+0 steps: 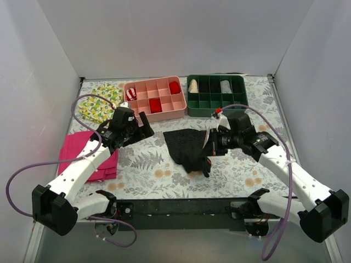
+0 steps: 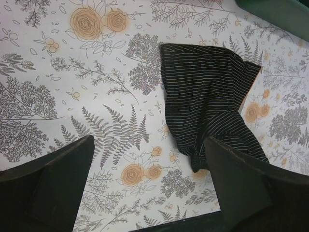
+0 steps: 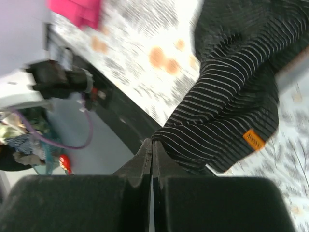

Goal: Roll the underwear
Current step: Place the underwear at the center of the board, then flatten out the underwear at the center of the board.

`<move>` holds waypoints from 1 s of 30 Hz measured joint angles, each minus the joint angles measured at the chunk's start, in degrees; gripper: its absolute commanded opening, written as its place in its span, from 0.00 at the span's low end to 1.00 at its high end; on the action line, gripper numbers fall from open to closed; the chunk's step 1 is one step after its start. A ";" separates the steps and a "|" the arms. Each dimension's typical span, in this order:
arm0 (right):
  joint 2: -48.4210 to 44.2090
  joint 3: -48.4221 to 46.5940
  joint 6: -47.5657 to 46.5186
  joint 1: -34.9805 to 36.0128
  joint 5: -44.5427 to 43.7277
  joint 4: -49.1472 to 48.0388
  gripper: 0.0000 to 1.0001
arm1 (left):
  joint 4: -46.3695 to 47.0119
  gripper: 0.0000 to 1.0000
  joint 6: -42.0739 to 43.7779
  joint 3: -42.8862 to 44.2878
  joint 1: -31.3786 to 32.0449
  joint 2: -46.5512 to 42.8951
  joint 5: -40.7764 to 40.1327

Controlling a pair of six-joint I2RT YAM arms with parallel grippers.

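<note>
The underwear (image 1: 186, 145) is a black cloth with thin pale stripes, lying crumpled at the middle of the floral table. My right gripper (image 1: 210, 143) is shut, and its tips pinch the cloth's right edge; the right wrist view shows the underwear (image 3: 231, 111) folding away from the closed tips of the right gripper (image 3: 152, 142), with an orange label (image 3: 253, 139) on it. My left gripper (image 1: 145, 125) stands open to the left of the cloth and apart from it. In the left wrist view the underwear (image 2: 207, 92) lies ahead and right of the open left gripper (image 2: 148, 145), which holds nothing.
A pink divided tray (image 1: 155, 98) and a green divided tray (image 1: 216, 96) stand at the back, each with small rolled items. A lemon-print cloth (image 1: 101, 101) lies back left. A folded magenta cloth (image 1: 82, 153) lies under the left arm.
</note>
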State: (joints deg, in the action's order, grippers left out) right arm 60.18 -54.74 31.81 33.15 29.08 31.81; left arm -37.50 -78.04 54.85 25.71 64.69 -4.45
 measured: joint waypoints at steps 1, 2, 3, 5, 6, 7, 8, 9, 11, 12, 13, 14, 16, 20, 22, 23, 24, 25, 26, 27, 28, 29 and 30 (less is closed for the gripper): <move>-0.22 2.78 -0.28 -0.02 -0.76 0.61 0.01 | 0.07 0.98 0.31 0.00 0.00 0.39 0.37; -0.52 5.70 -0.48 -0.02 -1.88 1.79 0.01 | 0.20 0.98 0.76 0.04 0.00 0.92 0.87; -0.66 7.39 -0.42 -0.02 -2.67 2.58 0.01 | 0.28 0.98 1.14 0.07 0.00 1.42 1.29; -1.27 10.97 -0.24 0.00 -5.51 3.93 0.01 | 0.59 0.98 2.25 0.33 0.00 2.82 2.97; -1.46 11.96 0.15 0.00 -6.62 4.31 0.01 | 0.96 0.98 2.89 0.50 0.00 3.65 4.17; -1.84 13.14 0.90 0.00 -7.89 4.26 0.01 | 1.25 0.98 3.76 0.87 0.00 4.74 5.51; -2.32 14.34 1.46 0.00 -8.90 4.11 0.01 | 1.51 0.98 4.61 1.60 0.00 6.05 6.86; -2.89 15.58 2.25 -0.02 -9.53 3.89 0.01 | 2.01 0.98 5.46 2.51 0.00 7.50 8.22; -4.07 18.51 3.98 -0.02 -10.40 2.89 0.01 | 2.73 0.98 7.08 4.83 0.00 10.75 11.10; -4.57 19.89 4.70 -0.02 -10.99 2.71 0.01 | 3.15 0.98 8.00 6.54 0.00 12.83 12.72; -4.98 21.05 5.57 -0.02 -11.67 2.71 0.01 | 3.63 0.98 8.92 8.33 0.00 15.02 14.43; -5.40 22.10 6.23 -0.02 -12.39 2.73 0.01 | 4.11 0.98 9.99 10.75 0.07 17.68 16.37; -6.38 23.67 7.78 -0.02 -13.66 2.60 0.01 | 5.27 0.98 11.47 14.38 0.31 21.92 18.75; -8.68 25.88 10.51 -0.02 -15.10 0.59 0.01 | 7.06 0.98 14.23 20.15 1.38 30.64 22.91; -8.63 26.18 11.19 -0.04 -15.32 -0.61 0.01 | 7.87 0.98 15.30 21.07 2.14 33.99 24.22; -8.39 26.18 11.34 -0.04 -15.30 -1.03 0.01 | 8.44 0.98 15.63 21.09 2.54 35.47 24.94; -7.93 26.18 11.52 -0.07 -15.28 -1.84 0.01 | 8.81 0.98 15.78 21.05 2.84 36.85 25.62; -7.45 26.18 11.54 -0.07 -15.26 -2.45 0.01 | 9.38 0.98 15.93 20.98 3.15 38.16 26.38; -7.06 26.18 11.54 -0.07 -15.26 -2.97 0.01 | 10.16 0.98 16.02 20.83 3.45 39.19 26.93; -6.49 26.18 11.54 -0.07 -15.26 -3.54 0.01 | 10.99 0.98 16.09 20.48 3.74 39.95 27.54; -5.97 26.18 11.52 -0.09 -15.26 -3.98 0.01 | 12.09 0.98 16.06 19.85 3.91 40.44 28.09; -5.46 26.18 11.52 -0.09 -15.28 -4.42 0.01 | 12.76 0.98 16.00 19.39 4.09 40.63 28.50; -5.01 26.18 11.45 -0.15 -15.28 -4.83 0.01 | 13.68 0.98 15.82 18.84 4.22 40.79 29.09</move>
State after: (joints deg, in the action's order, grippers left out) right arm 55.18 -28.56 43.27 32.99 13.80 26.98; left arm -23.81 -62.22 73.69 29.93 105.47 24.64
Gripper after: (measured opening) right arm 0.022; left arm 0.982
